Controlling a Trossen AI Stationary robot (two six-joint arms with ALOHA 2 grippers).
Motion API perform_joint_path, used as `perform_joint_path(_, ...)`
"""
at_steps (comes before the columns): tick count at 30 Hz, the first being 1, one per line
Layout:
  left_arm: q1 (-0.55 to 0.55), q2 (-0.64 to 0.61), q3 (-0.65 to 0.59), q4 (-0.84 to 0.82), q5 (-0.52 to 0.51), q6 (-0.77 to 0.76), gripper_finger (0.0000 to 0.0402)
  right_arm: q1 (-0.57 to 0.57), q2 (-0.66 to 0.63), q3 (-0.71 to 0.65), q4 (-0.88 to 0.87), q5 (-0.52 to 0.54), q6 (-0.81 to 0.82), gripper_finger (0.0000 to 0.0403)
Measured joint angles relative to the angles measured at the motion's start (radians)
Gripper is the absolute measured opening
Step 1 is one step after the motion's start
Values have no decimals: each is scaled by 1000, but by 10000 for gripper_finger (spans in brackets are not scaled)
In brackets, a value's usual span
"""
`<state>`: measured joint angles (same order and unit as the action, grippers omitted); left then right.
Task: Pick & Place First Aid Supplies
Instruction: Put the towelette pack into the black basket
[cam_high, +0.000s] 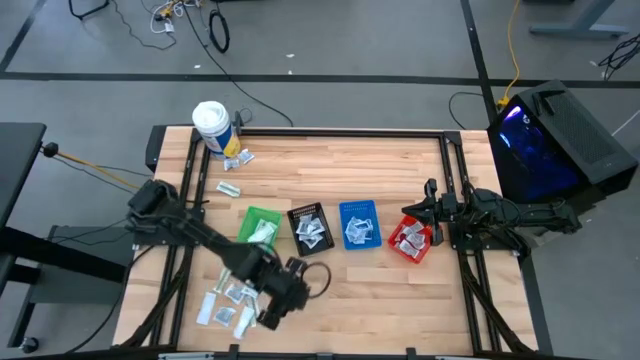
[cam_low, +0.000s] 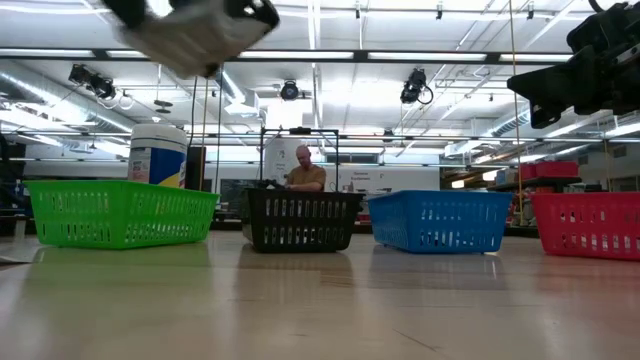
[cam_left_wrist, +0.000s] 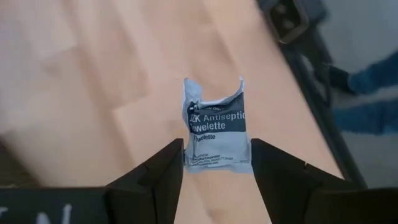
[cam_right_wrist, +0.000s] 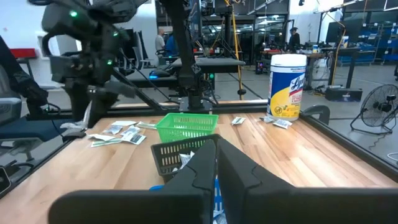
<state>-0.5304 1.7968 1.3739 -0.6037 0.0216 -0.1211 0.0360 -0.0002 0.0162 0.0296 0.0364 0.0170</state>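
The antiseptic towelette sachet (cam_left_wrist: 217, 134) is pinched by its lower edge between the two dark fingers of the left gripper (cam_left_wrist: 217, 171), hanging clear above the bare wood of the table (cam_high: 400, 285), over the near side, just beside the loose pile of sachets (cam_high: 228, 303) and short of the row of bins. The grip takes only the bottom margin, so a quick swing could let the slick foil slide out, or the limp, crumpled top could fold and catch a basket rim on the way in. It is a flat, pale-blue and white printed packet, creased and torn-looking at the top. The green bin (cam_high: 260, 226), black bin (cam_high: 310, 228), blue bin (cam_high: 359, 224) and red bin (cam_high: 411, 240) are rigid slotted plastic baskets, each already holding sachets. The right gripper (cam_high: 432, 211) waits by the red bin with its fingers pressed together, empty.
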Motion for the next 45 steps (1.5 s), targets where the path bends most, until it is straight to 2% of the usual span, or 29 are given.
perform_joint_path(15, 301, -19, 0, -61, -2, 6, 193, 0, 0, 0, 0, 0, 0, 23)
perform_joint_path(23, 434, -19, 0, -144, -59, 103, 193, 0, 0, 0, 0, 0, 0, 23)
perform_joint_path(34, 532, -19, 0, -189, -85, 107, 193, 0, 0, 0, 0, 0, 0, 23)
perform_joint_path(45, 552, -19, 0, -188, -85, 107, 193, 0, 0, 0, 0, 0, 0, 23)
